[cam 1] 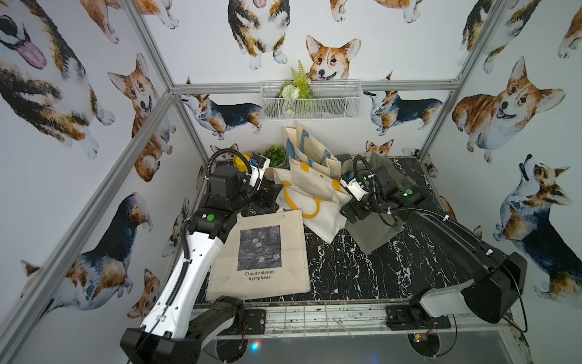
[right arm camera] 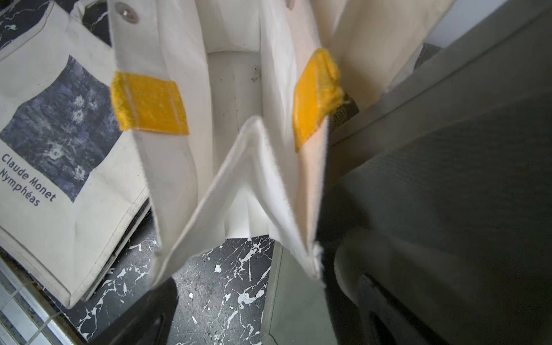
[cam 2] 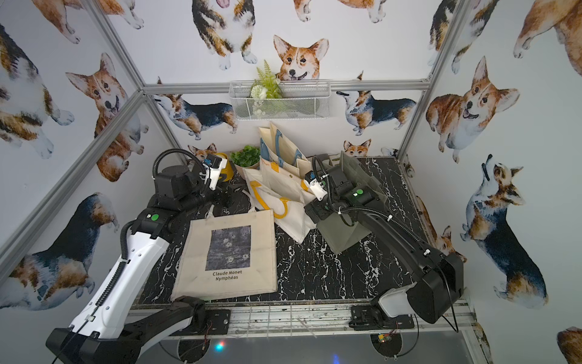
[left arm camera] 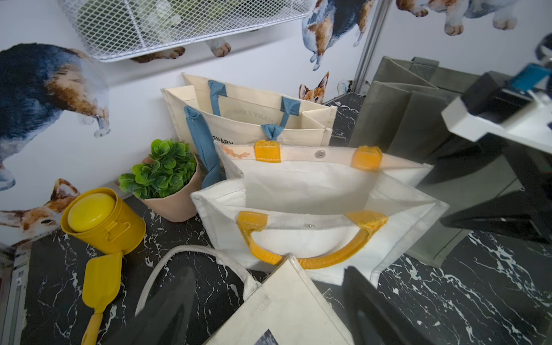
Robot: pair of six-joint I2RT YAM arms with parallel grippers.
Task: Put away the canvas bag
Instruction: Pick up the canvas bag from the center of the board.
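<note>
A flat beige canvas bag [cam 1: 261,255] [cam 2: 226,255], printed "Claude Monet Nymphéas", lies on the black marble table at the front left. Its far corner [left arm camera: 286,301] sits well below the open fingers of my left gripper [left arm camera: 267,271] [cam 1: 273,193], with no finger touching it. A white bag with yellow handles [cam 1: 315,197] [left arm camera: 313,185] stands open just behind it. At that bag's right end my right gripper [right arm camera: 260,268] [cam 1: 349,211] is open, and the bag's folded side panel [right arm camera: 254,185] hangs just above the fingers. The printed bag [right arm camera: 59,119] also shows in the right wrist view.
A cream bag with blue handles [cam 1: 310,148] leans on the back wall. An olive-grey bag [cam 1: 374,234] lies under the right arm. A potted plant [left arm camera: 167,179], a yellow tin [left arm camera: 101,218] and a yellow scoop [left arm camera: 100,280] sit at the back left. A wire basket [cam 1: 310,102] hangs above.
</note>
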